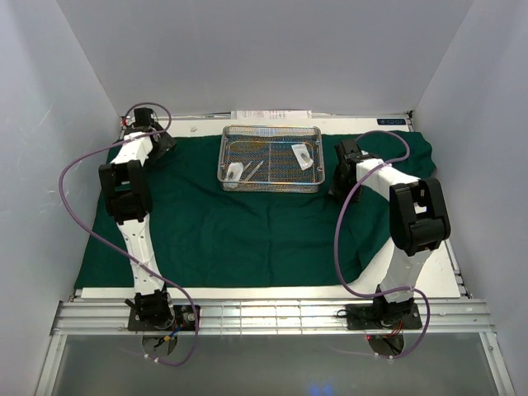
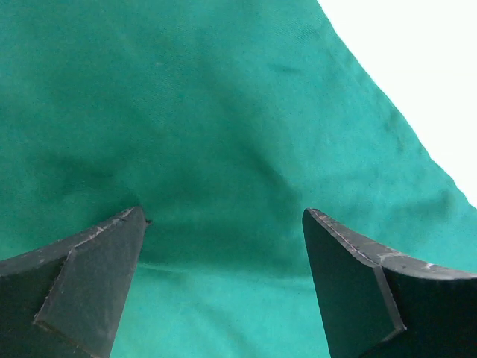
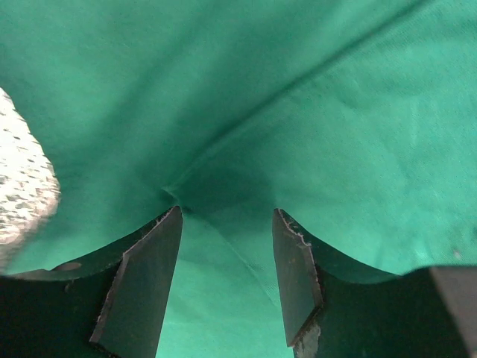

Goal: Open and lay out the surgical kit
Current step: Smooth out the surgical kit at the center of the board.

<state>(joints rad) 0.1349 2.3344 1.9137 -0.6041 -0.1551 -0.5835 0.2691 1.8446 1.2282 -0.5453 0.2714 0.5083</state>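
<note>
Cloth wrap [image 1: 247, 239] lies under left gripper [image 2: 222, 214] and right gripper [image 3: 226, 210], both spread open.

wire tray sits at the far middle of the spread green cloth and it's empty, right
Not empty. The top external view shows the wire tray holding two white packets and some thin metal tools. The rest holds: it does sit at the far middle of the spread green cloth.
</note>
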